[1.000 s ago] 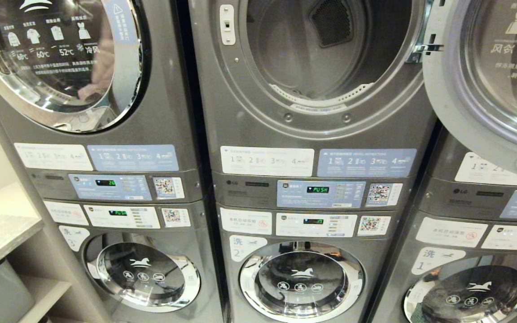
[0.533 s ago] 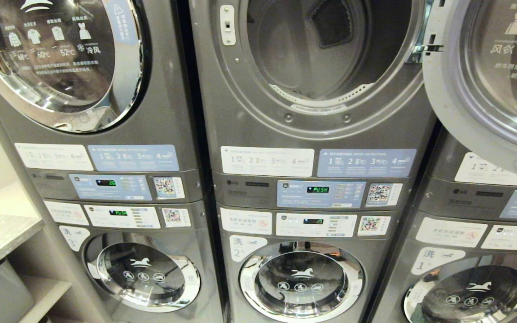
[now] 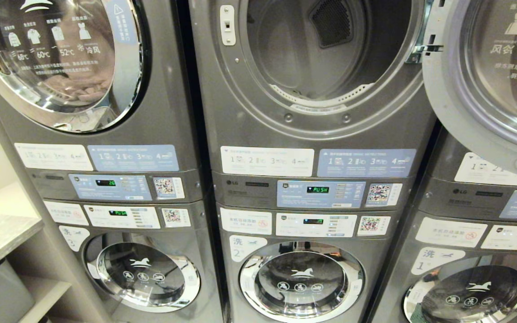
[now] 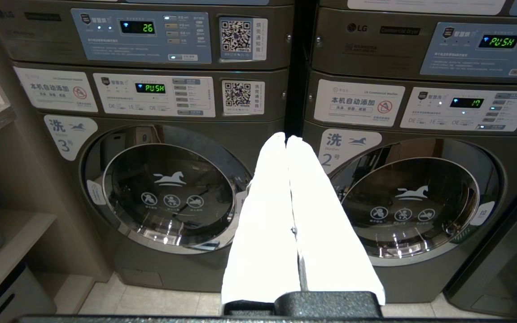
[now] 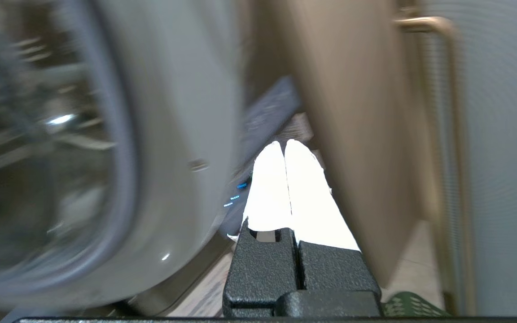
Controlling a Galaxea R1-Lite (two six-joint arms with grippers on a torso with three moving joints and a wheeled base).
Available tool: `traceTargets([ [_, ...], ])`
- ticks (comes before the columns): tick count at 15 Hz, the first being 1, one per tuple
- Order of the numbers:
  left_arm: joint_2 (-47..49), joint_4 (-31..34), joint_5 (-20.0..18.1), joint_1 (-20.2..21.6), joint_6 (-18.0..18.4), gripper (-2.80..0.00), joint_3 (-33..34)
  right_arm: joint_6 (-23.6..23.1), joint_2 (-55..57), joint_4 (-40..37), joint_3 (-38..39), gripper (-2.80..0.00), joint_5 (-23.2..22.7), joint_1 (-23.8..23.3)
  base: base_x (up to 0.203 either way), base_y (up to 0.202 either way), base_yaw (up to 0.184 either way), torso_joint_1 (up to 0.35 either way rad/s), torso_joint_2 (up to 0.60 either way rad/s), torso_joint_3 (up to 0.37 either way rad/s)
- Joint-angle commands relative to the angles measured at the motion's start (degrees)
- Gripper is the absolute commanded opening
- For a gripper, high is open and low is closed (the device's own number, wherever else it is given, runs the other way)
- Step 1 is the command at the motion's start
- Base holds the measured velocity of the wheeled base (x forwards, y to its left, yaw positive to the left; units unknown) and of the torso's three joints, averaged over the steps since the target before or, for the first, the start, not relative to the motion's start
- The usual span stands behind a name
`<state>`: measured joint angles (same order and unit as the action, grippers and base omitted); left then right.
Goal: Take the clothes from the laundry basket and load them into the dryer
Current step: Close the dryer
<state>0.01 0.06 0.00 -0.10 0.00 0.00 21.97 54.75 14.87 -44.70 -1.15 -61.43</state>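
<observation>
grey dryer (image 3: 321,89) is standing open ahead, drum empty. right gripper (image 5: 285,148), fingers pressed together holding nothing, is hanging beside the open door (image 5: 106,134), laundry basket (image 5: 413,305) just below it. left gripper (image 4: 286,140) is parked, closed.

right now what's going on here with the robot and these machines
The robot faces a bank of stacked machines. The middle dryer, the one showing PUSH, has its door swung open to the right, and its drum looks empty. The right gripper has its jaws shut on nothing, beside that open door, with a corner of the green laundry basket showing below it. The left gripper, also shut and empty, points at the lower washers. No clothes are in view in the open dryer, so loading has not visibly begun.
</observation>
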Motion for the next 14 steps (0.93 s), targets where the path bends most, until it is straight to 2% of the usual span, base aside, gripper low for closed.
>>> traceTargets([
  [1, -0.01, -0.06, 0.0, 0.01, 0.0, -2.8, 0.0, 0.15, 2.17, -0.02, -0.5, -2.8, 2.01, -0.12, 0.0, 0.0, 0.0, 0.0, 0.0, 0.0],
  [4, -0.01, -0.04, 0.0, 0.01, 0.0, -2.8, 0.0, 1.05, 6.86, 0.29, -1.54, -2.8, 4.24, -0.28, 0.0, 0.0, 0.0, 0.0, 0.0, 0.0],
  [10, -0.01, 0.03, 0.0, 0.01, 0.0, -2.8, 0.0, 1.56, 12.54, 0.91, -3.28, -2.8, 2.41, -0.53, 0.0, 0.0, 0.0, 0.0, 0.0, 0.0],
  [14, -0.01, -0.06, 0.0, 0.01, 0.0, -2.8, 0.0, 1.53, 15.41, 6.89, -3.57, -2.8, -3.0, -0.53, 0.0, 0.0, 0.0, 0.0, 0.0, 0.0],
])
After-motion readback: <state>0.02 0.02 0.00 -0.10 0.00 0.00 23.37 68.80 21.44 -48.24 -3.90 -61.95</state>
